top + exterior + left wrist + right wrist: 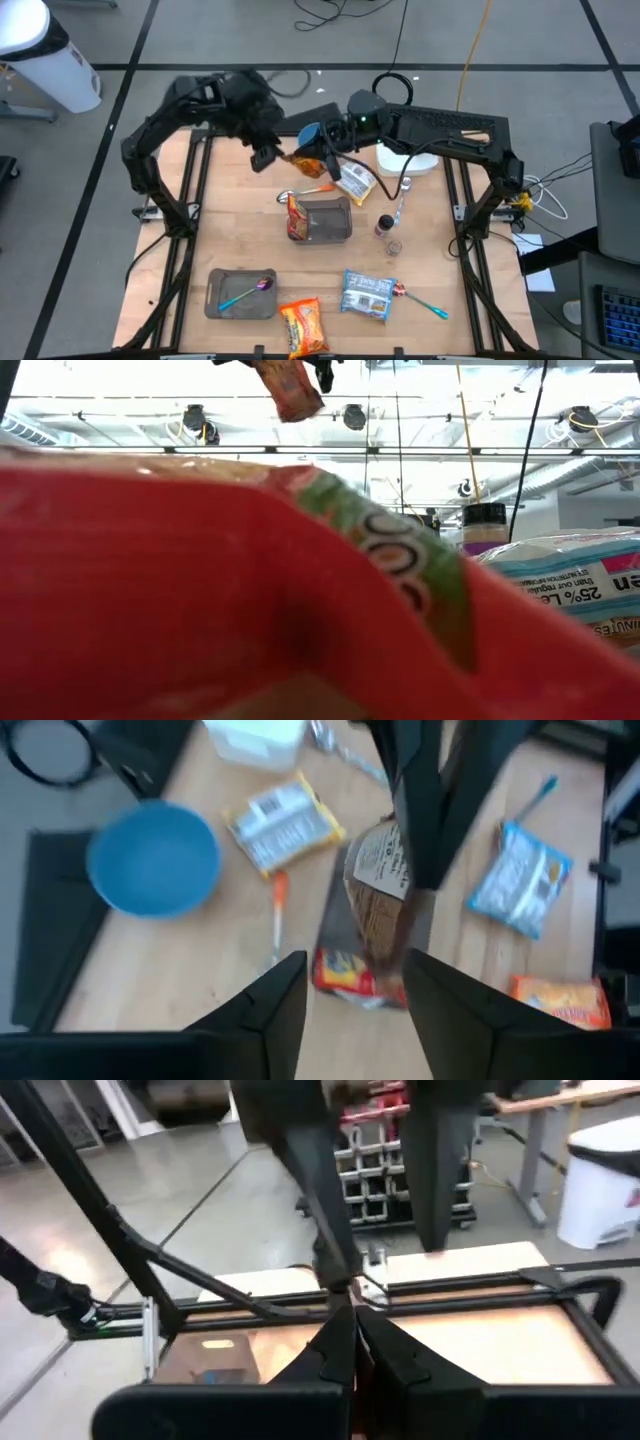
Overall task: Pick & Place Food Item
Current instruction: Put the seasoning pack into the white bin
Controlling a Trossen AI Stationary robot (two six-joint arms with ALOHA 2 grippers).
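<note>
Hanging in the air over the back half of the bench (230, 225), an orange snack packet (309, 165) is pinched at its top edge by the right hand (322, 152), fingers clamped tight on it. In the left wrist view the same packet dangles above the grey tray (325, 222) mid-bench. The left hand (268, 152) sits just beside it at about the same height, fingers partly open with nothing between them, so the two hands are pretty crowded together.

Right under them: a blue bowl (309, 131), an orange-handled spoon (315, 188) and a yellow-and-white packet (356, 182). A red packet (296, 215) leans on the left end of that grey tray. A small jar (385, 226) stands to its right.

Front of the bench has a second grey tray (225, 305) with a teal spoon (244, 293), an orange noodle packet (303, 326) and a blue packet (366, 295). More bare wood shows along the left side.
</note>
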